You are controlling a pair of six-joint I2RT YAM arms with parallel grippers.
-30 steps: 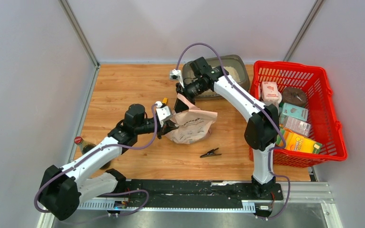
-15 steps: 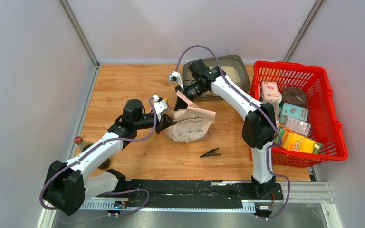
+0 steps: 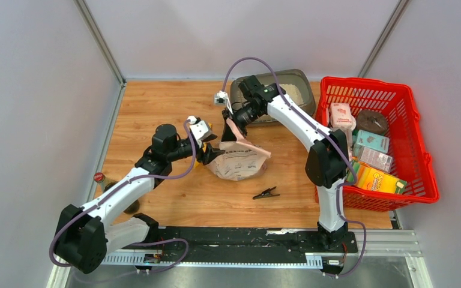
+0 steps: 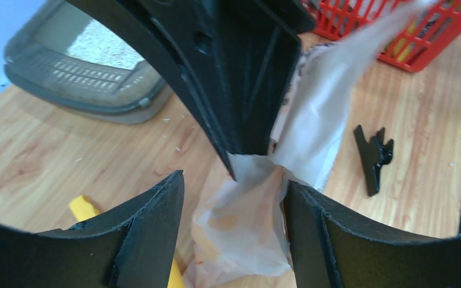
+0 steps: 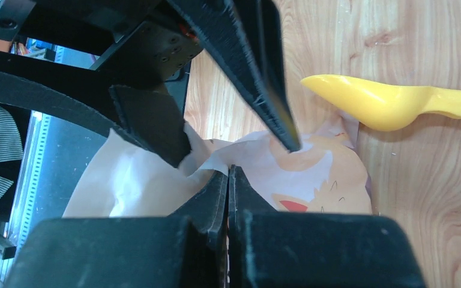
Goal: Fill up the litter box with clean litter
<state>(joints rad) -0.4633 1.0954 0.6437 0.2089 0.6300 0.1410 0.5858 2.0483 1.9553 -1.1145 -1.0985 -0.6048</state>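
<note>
The litter box (image 3: 247,87) stands at the back of the table with pale clean litter (image 3: 297,93) in its right part; the left wrist view shows the litter box (image 4: 78,81) too. A paper litter bag (image 3: 243,161) sits mid-table. My right gripper (image 3: 230,128) is shut on the bag's top edge (image 5: 240,150). My left gripper (image 3: 211,146) is open at the bag's left side, its fingers (image 4: 156,231) apart on either side of the crumpled bag (image 4: 246,228), not pressing it. A yellow scoop (image 5: 390,105) lies on the wood beside the bag.
A red mesh basket (image 3: 366,81) full of boxes fills the right side. A black clip (image 3: 266,193) lies on the wood in front of the bag. A bottle (image 3: 99,178) stands at the left edge, by the left arm.
My left gripper has opened and let go of the bag's side, shifting slightly back and left. The right gripper has closed fully on the bag's top edge and stays there.
</note>
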